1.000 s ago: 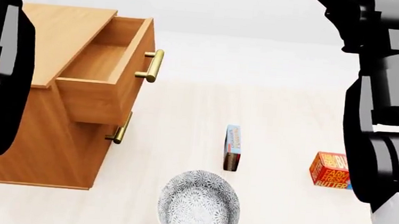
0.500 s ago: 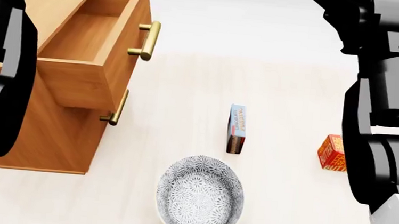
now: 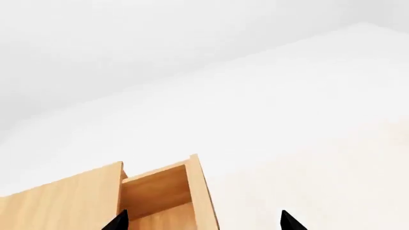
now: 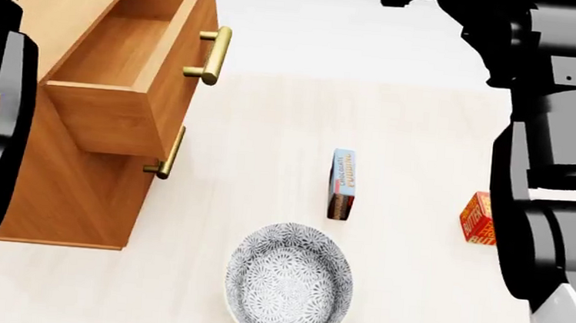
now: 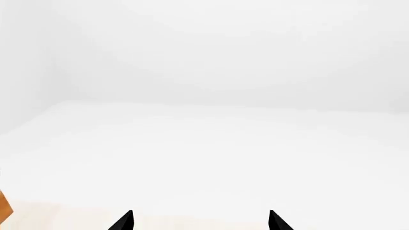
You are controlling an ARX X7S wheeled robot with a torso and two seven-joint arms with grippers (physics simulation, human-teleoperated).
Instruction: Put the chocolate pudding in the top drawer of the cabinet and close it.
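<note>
The chocolate pudding (image 4: pixel 342 183), a thin blue-faced box with dark brown edges, stands on its edge on the pale table, in the middle of the head view. The cabinet (image 4: pixel 70 191) stands at the left with its top drawer (image 4: pixel 120 63) pulled out and nothing inside. In the left wrist view the drawer (image 3: pixel 160 187) lies below my left gripper (image 3: pixel 203 224), whose black tips are far apart, so it is open and holds nothing. My right gripper (image 5: pixel 200 223) is open too, over bare white surface. Both arms are raised, well away from the pudding.
A patterned grey bowl (image 4: pixel 289 283) sits near the front edge, just in front of the pudding. A red-orange butter box (image 4: pixel 476 217) at the right is partly hidden by my right arm (image 4: pixel 548 190). The lower drawer's brass handle (image 4: pixel 168 154) juts out under the open drawer.
The head view has shifted, so the cabinet, pudding and bowl sit higher in the picture and the butter box is more hidden by my right arm. Nothing on the table has moved.
</note>
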